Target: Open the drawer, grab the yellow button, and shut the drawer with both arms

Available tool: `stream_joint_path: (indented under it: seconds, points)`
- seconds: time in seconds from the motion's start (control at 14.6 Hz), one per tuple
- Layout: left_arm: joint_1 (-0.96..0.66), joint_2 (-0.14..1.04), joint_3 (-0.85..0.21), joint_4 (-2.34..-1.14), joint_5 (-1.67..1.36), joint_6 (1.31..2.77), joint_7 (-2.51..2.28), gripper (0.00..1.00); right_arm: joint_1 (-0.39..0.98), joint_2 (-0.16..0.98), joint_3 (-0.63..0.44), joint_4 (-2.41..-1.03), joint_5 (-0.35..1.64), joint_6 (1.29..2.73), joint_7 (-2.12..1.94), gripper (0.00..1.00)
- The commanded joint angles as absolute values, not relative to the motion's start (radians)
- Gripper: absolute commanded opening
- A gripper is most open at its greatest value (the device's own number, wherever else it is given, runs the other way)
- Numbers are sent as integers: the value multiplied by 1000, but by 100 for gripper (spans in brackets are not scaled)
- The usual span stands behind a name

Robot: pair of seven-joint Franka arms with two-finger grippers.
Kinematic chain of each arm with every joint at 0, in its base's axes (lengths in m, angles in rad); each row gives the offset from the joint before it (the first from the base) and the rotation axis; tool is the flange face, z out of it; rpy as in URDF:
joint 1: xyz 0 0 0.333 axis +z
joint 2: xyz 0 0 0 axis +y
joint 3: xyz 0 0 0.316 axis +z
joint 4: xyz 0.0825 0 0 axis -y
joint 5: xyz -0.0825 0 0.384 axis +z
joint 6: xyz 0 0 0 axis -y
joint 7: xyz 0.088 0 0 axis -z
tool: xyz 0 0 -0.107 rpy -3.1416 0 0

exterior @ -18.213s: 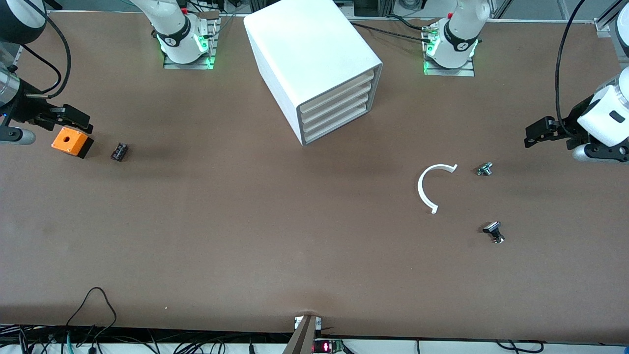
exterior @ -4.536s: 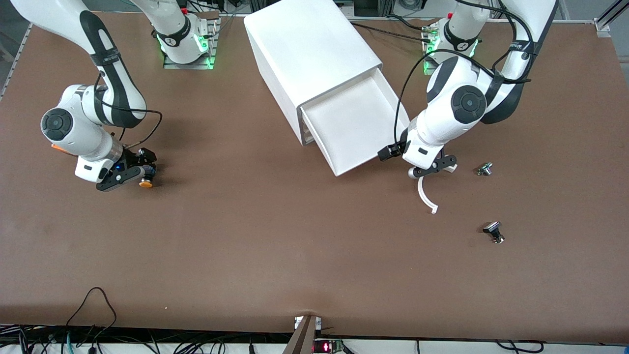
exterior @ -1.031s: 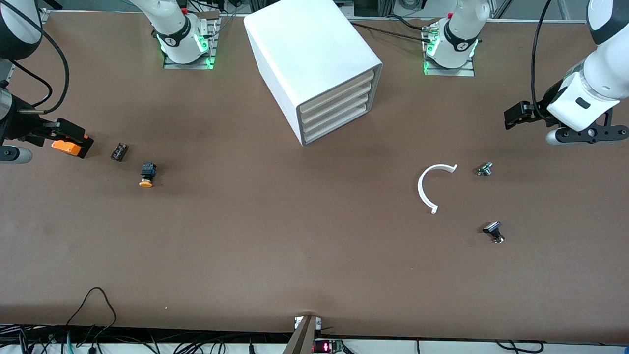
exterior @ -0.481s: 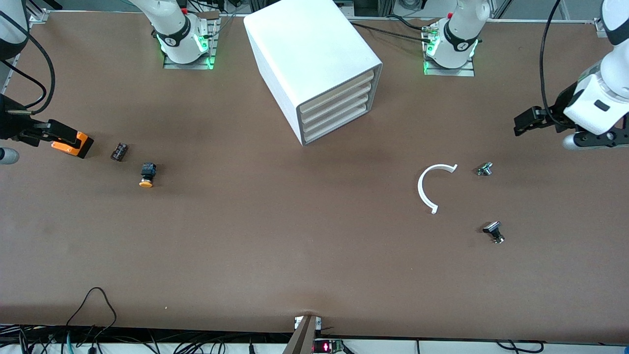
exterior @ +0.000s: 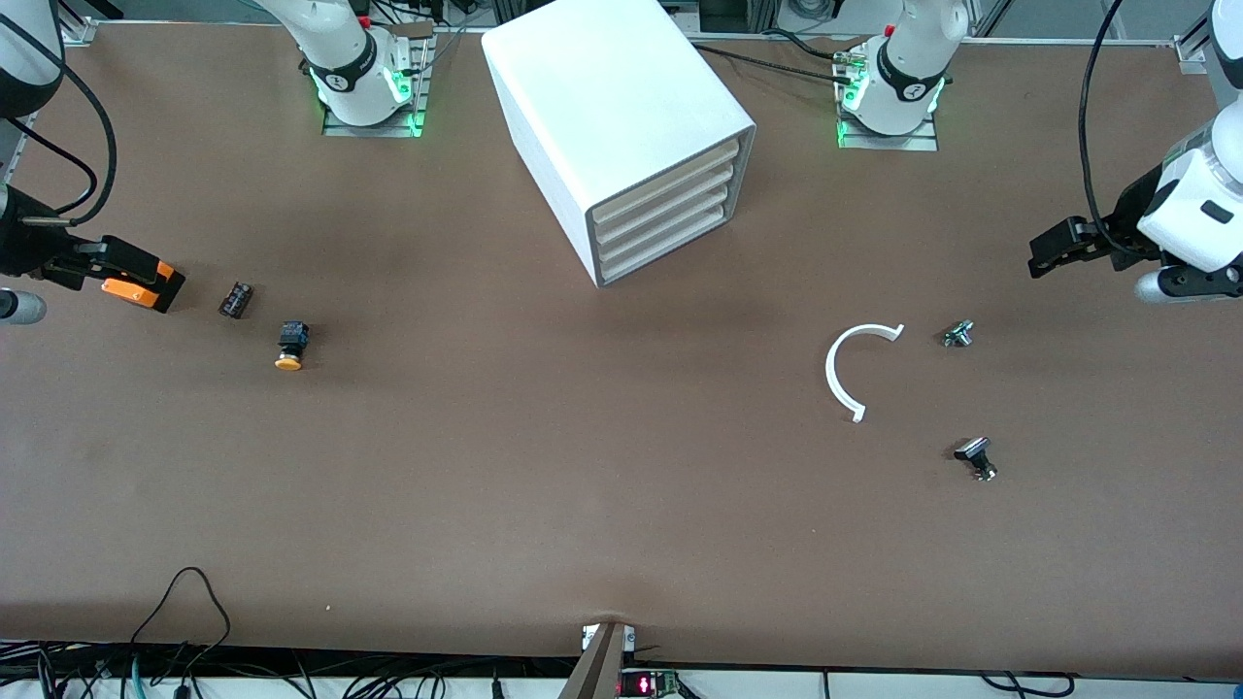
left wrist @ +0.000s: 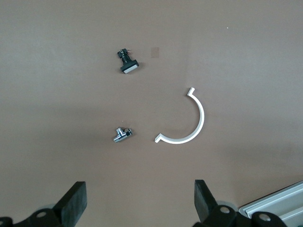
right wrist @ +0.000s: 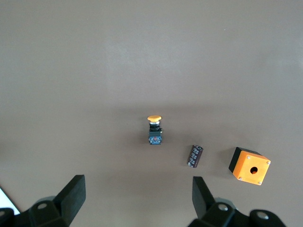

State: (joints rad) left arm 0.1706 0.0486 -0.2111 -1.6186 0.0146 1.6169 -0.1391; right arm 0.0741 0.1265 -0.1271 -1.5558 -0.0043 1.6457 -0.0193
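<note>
Both arms pulled out to the table's ends, hands empty.
I see the left gripper hanging in the air at its arm's end of the table, fingers spread wide; the right gripper hangs likewise at its own end, fingers apart.
</note>
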Motion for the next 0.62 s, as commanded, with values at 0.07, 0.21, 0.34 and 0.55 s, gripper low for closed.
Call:
stream_joint_path:
  seconds: [0.07, 0.21, 0.34, 0.55]
  points:
    - [176, 67, -213, -1583, 14, 1609, -141, 100, 75, 121, -127, -1549, 6, 1635, -28, 100]
    - [172, 72, -215, -1583, 15, 1609, -149, 100, 75, 121, -127, -1549, 6, 1635, -28, 100]
    - [173, 75, -216, -1583, 14, 1609, -147, 100, 75, 121, -127, -1549, 8, 1635, -28, 100]
    - [173, 75, -215, -1583, 14, 1609, -144, 100, 75, 121, -127, -1549, 8, 1634, -28, 100]
